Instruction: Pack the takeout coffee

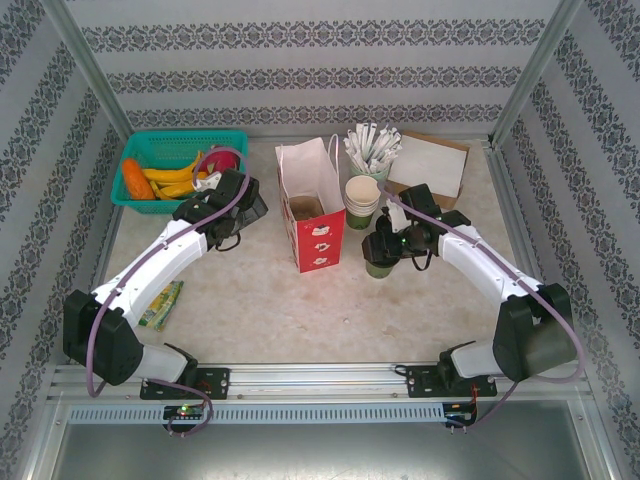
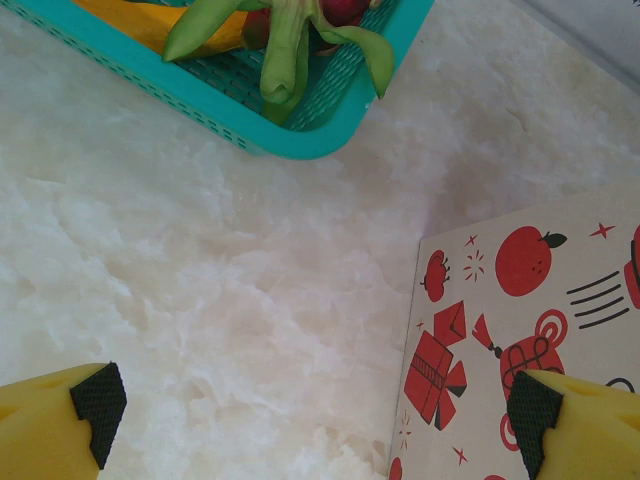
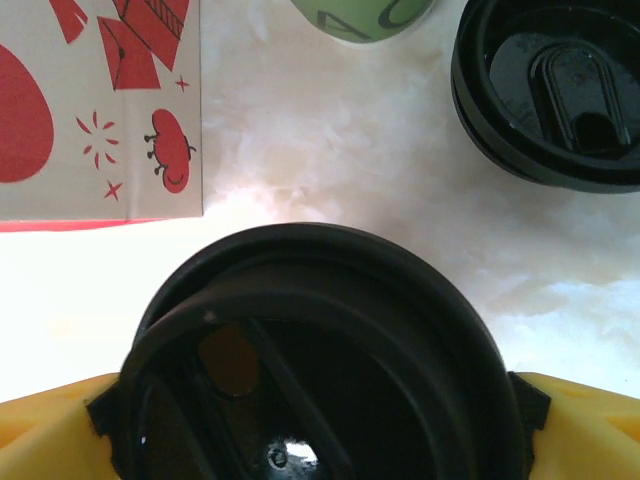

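Note:
The takeout coffee, a small green cup, stands on the table right of the red-and-white gift bag, directly under my right gripper. In the right wrist view its round black lid lies between the yellow fingers of the right gripper. The pads stand wide at either side of it, open. My left gripper hovers left of the bag, open and empty. In the left wrist view that gripper is over bare table, with the bag's printed side by its right finger.
A loose black lid and a stack of lidless cups lie just beyond the coffee. Behind are white stirrers and a cardboard tray. A teal basket of fruit sits back left. A green packet lies front left.

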Action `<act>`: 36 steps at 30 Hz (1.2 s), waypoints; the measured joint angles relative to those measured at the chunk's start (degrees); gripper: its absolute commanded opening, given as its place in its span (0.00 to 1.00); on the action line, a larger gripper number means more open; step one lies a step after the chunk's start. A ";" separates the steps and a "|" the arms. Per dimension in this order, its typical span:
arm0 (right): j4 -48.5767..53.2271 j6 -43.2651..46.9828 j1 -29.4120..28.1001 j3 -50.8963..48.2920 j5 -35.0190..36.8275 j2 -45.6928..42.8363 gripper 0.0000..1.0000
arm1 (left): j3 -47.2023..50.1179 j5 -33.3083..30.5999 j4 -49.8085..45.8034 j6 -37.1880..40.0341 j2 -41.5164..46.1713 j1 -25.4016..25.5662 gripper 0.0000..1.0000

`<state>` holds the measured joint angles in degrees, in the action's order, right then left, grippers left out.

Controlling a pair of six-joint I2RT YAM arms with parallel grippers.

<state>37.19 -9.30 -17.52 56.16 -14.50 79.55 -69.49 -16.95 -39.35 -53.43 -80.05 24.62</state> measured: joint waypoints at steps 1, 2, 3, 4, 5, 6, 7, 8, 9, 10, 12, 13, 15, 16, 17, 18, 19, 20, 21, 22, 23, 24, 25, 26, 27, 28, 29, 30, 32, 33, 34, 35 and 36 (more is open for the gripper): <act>0.28 0.09 0.00 0.02 0.17 -0.11 0.98 | 0.00 0.00 0.00 0.00 0.00 0.00 1.00; 0.59 0.09 0.00 0.02 0.33 -0.22 0.98 | 0.00 -0.02 -0.02 0.00 0.00 0.00 1.00; 0.87 0.04 0.00 0.04 0.44 -0.35 0.98 | 0.00 -0.07 -0.02 0.00 0.00 0.00 1.00; 1.20 -0.28 0.00 0.11 0.76 -0.57 0.98 | 0.00 -0.11 -0.02 0.00 0.00 -0.02 1.00; 1.66 -0.94 0.00 0.26 1.16 -0.81 0.98 | 0.00 -0.17 -0.02 0.02 0.00 -0.02 1.00; 1.99 -1.64 0.00 0.52 1.49 -1.05 0.98 | 0.00 -0.24 -0.02 0.02 0.00 -0.07 1.00; 2.58 -2.64 0.00 1.09 1.84 -1.31 0.98 | 0.00 -0.26 -0.02 0.04 0.00 -0.15 1.00; 3.23 -3.67 0.00 1.88 2.12 -1.55 0.98 | 0.00 -0.28 -0.02 0.13 0.00 -0.28 1.00; 3.76 -4.52 0.00 2.60 2.47 -1.79 0.98 | 0.00 -0.33 -0.02 0.24 0.00 -0.42 1.00; 4.26 -5.79 -0.11 3.52 2.99 -2.08 0.98 | 0.00 -0.48 0.00 0.44 0.00 -0.63 1.00; 4.94 -8.13 -0.55 4.90 3.78 -2.64 0.98 | 0.00 -0.94 0.00 0.50 0.00 -0.76 1.00; 5.33 -9.35 -0.79 5.46 4.35 -2.91 0.98 | 0.04 -1.16 0.02 0.52 0.00 -0.83 1.00; 6.84 -11.67 -1.38 6.88 5.46 -2.95 0.98 | 0.28 -1.36 0.37 0.63 0.02 -0.94 1.00; 7.96 -12.35 -1.75 7.76 6.19 -2.89 0.98 | 0.52 -1.36 0.70 0.66 0.02 -1.05 1.00; 9.20 -12.98 -2.19 8.79 7.17 -2.82 0.98 | 0.70 -1.38 0.96 0.66 0.02 -1.14 1.00; 10.21 -13.31 -2.58 9.70 8.15 -2.67 0.98 | 0.76 -1.36 1.11 0.68 0.02 -1.14 1.00; 11.63 -13.53 -3.08 10.97 9.25 -2.32 0.98 | 0.79 -1.36 1.31 0.68 0.02 -1.14 1.00; 13.11 -13.62 -3.58 12.33 9.99 -1.75 0.98 | 0.79 -1.33 1.38 0.68 0.02 -1.14 1.00; 14.27 -13.77 -3.96 13.40 10.47 -1.16 0.98 | 0.79 -1.33 1.40 0.72 0.02 -1.14 1.00; 15.85 -14.08 -4.33 14.67 10.88 -0.31 0.98 | 0.79 -1.33 1.46 0.87 0.02 -1.14 1.00; 17.66 -14.45 -4.50 16.00 11.28 0.72 0.98 | 0.79 -1.33 1.53 0.94 0.02 -1.16 1.00; 18.99 -14.67 -4.55 17.00 11.52 1.66 0.98 | 0.81 -1.33 1.57 1.11 0.02 -1.16 1.00; 20.33 -14.99 -4.79 18.05 11.82 2.75 0.98 | 0.90 -1.33 1.73 1.31 0.02 -1.18 1.00; 21.33 -15.28 -4.79 18.73 11.98 3.67 0.98 | 1.16 -1.36 2.05 1.51 0.09 -1.18 1.00; 22.45 -15.56 -4.79 19.39 12.00 4.59 0.98 | 1.49 -1.36 2.32 1.64 0.17 -1.18 1.00; 23.52 -15.93 -4.79 20.09 12.09 5.51 0.98 | 1.95 -1.36 2.54 1.81 0.33 -1.18 1.00; 24.57 -16.26 -4.76 20.87 12.11 6.54 0.98 | 2.27 -1.36 2.58 1.97 0.48 -1.20 1.00; 25.16 -16.37 -4.79 21.42 12.09 7.34 0.98 | 2.51 -1.33 2.58 2.01 0.63 -1.18 1.00; 26.03 -16.70 -4.81 22.16 11.82 8.87 0.98 | 2.99 -1.33 2.75 2.16 1.05 -1.18 1.00; 26.47 -16.79 -4.87 22.38 11.52 9.55 0.98 | 3.17 -1.33 2.82 2.19 1.22 -1.20 1.00; 26.99 -16.96 -4.94 22.67 11.13 10.32 0.98 | 3.28 -1.33 2.82 2.21 1.40 -1.18 1.00; 27.41 -17.00 -5.14 22.91 10.80 11.13 0.98 | 3.32 -1.36 2.82 2.25 1.51 -1.18 1.00; 27.96 -17.00 -5.33 23.21 10.38 11.98 0.98 | 3.32 -1.36 2.82 2.40 1.57 -1.18 1.00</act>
<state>65.14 -26.30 -22.85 79.37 -4.12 91.53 -66.17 -18.31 -36.53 -51.03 -78.48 23.44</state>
